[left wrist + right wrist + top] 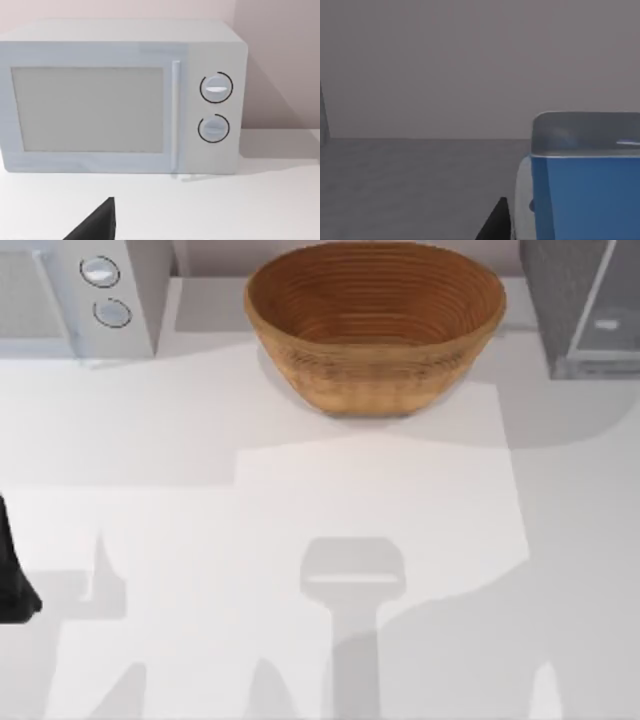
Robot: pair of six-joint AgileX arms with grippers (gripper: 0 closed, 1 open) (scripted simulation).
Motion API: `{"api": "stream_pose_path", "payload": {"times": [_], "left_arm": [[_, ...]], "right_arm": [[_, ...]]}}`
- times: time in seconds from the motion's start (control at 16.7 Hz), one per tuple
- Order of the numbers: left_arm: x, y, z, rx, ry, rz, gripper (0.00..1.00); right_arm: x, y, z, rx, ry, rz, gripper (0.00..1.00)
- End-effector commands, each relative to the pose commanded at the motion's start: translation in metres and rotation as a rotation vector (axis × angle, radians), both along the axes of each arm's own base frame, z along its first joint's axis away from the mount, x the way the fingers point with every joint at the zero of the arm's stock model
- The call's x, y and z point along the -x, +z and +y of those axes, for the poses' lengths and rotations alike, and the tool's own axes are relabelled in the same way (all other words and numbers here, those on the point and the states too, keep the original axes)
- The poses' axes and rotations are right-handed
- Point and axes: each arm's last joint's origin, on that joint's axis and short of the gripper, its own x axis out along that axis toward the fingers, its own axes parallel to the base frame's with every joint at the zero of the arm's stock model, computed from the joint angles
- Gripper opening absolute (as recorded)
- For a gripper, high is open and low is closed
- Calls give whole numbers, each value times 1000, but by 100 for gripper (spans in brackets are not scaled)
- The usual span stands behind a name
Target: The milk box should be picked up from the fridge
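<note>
White tabletop (300, 540), bare over most of the near and middle area, arm shadows across it. Along the far edge: white microwave (90, 295) with two round knobs at far left, woven basket (375, 325) far centre, dark-grey fridge (585, 305) far right. All three rest directly on the surface, well apart.

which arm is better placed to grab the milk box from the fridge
Right. In the right wrist view the milk box sits just ahead, a right gripper fingertip beside it. The fridge is at the table's right; the left arm is at the left edge, facing the microwave.
</note>
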Motion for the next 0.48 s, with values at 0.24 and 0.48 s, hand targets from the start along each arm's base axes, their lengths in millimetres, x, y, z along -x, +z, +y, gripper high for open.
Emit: {"api": "stream_pose_path", "payload": {"times": [0.24,0.48], "left_arm": [[0,0,0,0,0,0,100],[0,0,0,0,0,0,100]], "right_arm": [[0,25,0,0,0,-2,0],[1,24,0,-1,1,-1,0]]}}
